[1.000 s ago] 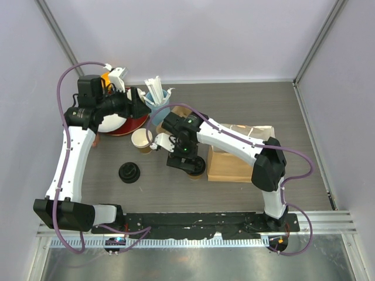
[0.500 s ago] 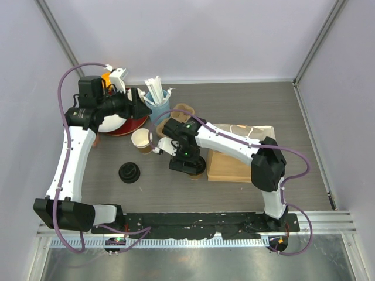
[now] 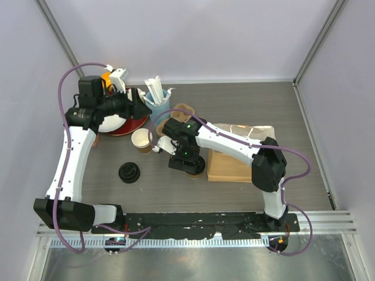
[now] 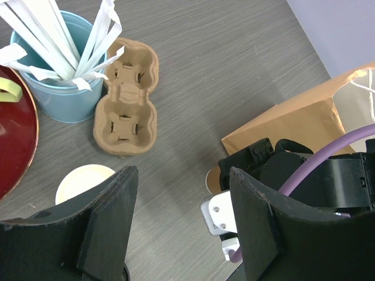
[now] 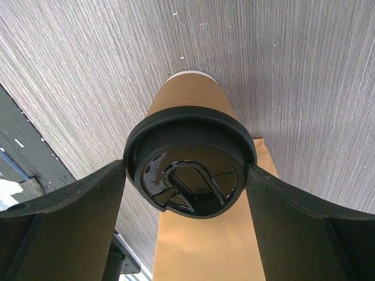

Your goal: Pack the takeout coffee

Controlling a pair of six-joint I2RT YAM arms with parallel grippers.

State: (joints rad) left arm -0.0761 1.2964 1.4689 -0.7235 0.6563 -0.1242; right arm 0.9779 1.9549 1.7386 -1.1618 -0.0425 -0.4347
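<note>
Coffee cup (image 5: 188, 96) with its black lid (image 5: 190, 175) on was standing upright on the counter (image 3: 234, 105), right at the edge of the brown bag (image 3: 231, 167). Right gripper (image 5: 186, 173) was straight above it, one finger on each side of the lid and pretty much at the rim. Honestly couldn't tell whether it was squeezing or just straddling it.

A second cup (image 3: 141, 139), no lid and cream inside, sat a bit to the left of that. A loose lid (image 3: 129, 172) lay nearer the arm bases, apart from both cups.

Left gripper (image 4: 183, 172) hung in the air at the back left, released, fingers spread with nothing between them. Its wrist camera looked down on a pulp carrier (image 4: 126, 96) lying flat, just beside a blue cup (image 4: 55, 88) of white sticks. A red plate (image 4: 14, 134) was further left, and the open cup peeked out next to one finger.
</note>
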